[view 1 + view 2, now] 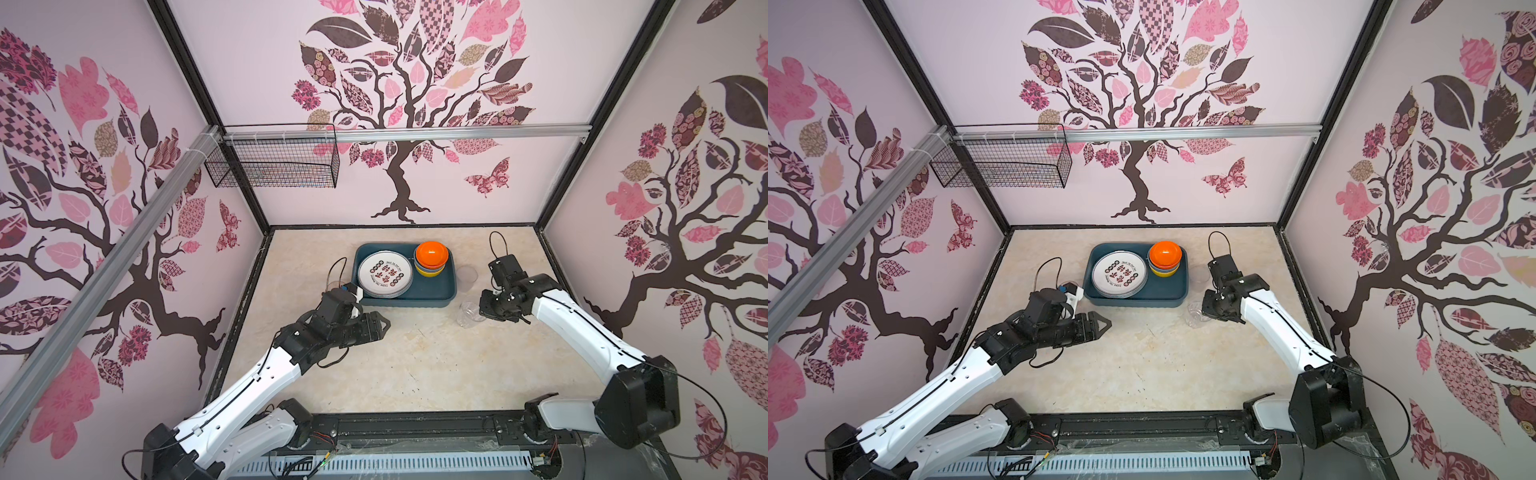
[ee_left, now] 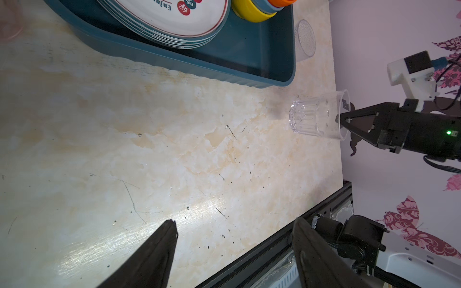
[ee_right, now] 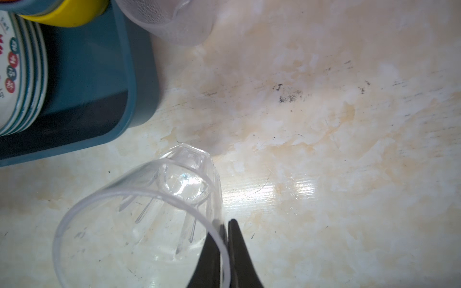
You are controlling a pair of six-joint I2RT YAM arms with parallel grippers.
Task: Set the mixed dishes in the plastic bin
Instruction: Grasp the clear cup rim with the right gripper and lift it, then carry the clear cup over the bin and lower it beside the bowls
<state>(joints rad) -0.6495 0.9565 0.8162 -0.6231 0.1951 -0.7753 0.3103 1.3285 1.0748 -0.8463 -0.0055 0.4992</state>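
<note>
Two right fingers (image 3: 239,251) pinched the rim of the clear cup (image 3: 139,212), at four o'clock from the plastic bin (image 1: 405,302). The left fingers (image 2: 159,249) stood spread above the table (image 2: 149,149), holding nothing.

It looked like a lab's robot test booth: tree wallpaper (image 1: 399,104) covered panels framed by metal rails (image 1: 415,132), and a left arm (image 1: 249,382) and right arm (image 1: 582,328) were mounted at the marble-look desk (image 1: 415,365).

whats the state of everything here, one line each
plastic bin: holding plates and bowls
plates: stacked in bin
bowls: stacked in bin, orange on top
clear cup: upright, rim gripped
frosted cup: loose on table beside bin
right gripper: jaws shut on clear cup
left gripper: jaws open, empty
</note>
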